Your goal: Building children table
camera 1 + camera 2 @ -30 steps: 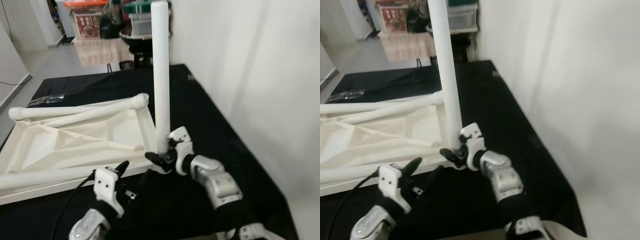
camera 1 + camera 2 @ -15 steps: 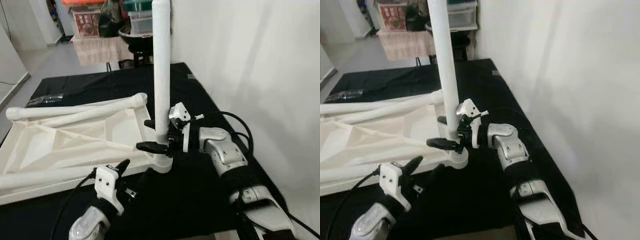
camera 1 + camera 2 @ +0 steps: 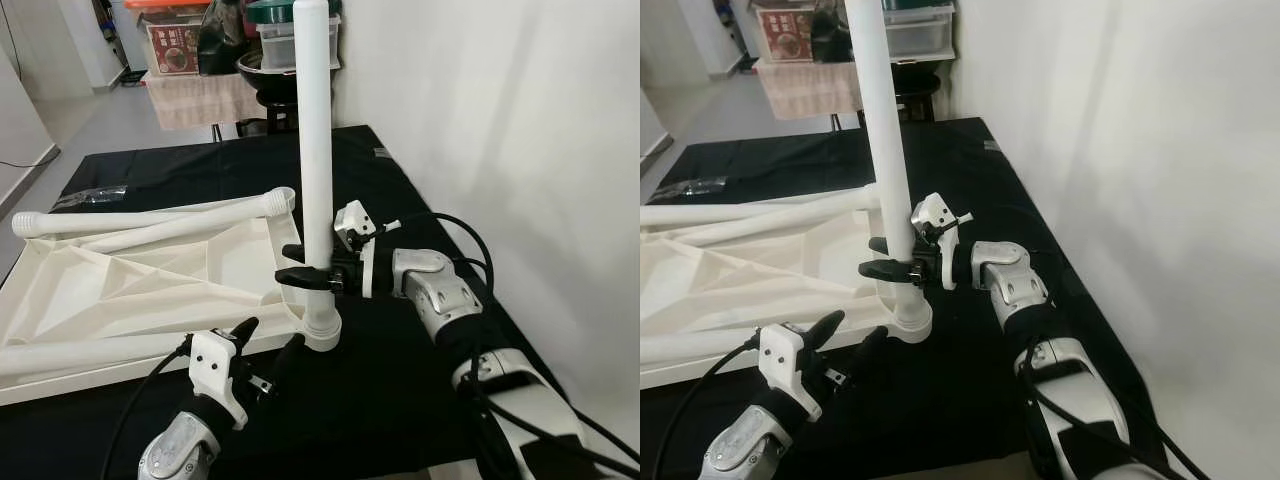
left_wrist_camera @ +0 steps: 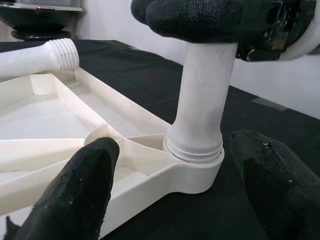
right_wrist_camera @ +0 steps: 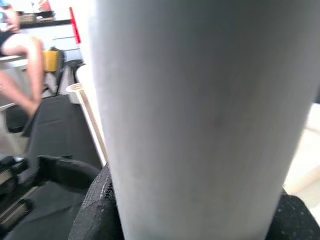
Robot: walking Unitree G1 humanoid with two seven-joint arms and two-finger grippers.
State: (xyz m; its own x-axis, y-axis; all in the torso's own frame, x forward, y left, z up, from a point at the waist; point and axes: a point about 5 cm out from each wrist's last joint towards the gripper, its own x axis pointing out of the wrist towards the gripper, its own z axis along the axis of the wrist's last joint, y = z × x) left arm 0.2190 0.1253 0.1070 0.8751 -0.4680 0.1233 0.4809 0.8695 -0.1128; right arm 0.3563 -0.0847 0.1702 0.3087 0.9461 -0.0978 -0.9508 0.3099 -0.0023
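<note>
A white children's table top (image 3: 120,290) lies upside down on a black cloth. One white leg (image 3: 315,150) stands upright in its near right corner socket (image 3: 322,333). My right gripper (image 3: 305,268) is shut on that leg a little above the socket; the right wrist view has the leg (image 5: 200,110) pressed between the black pads. My left gripper (image 3: 272,337) is open, low on the cloth in front of the socket, its fingers (image 4: 85,185) spread to either side of the leg's foot (image 4: 200,135) without touching it.
Two other loose white legs lie across the far side of the table top, and one more (image 3: 90,352) along its near edge. A white wall (image 3: 520,130) runs close on the right. Boxes and bins (image 3: 180,45) stand behind the table. A seated person's legs (image 5: 25,50) are nearby.
My right gripper rose from the leg's foot and closed on the leg higher up. The leg now stands a little more to the left. The left gripper stayed put.
</note>
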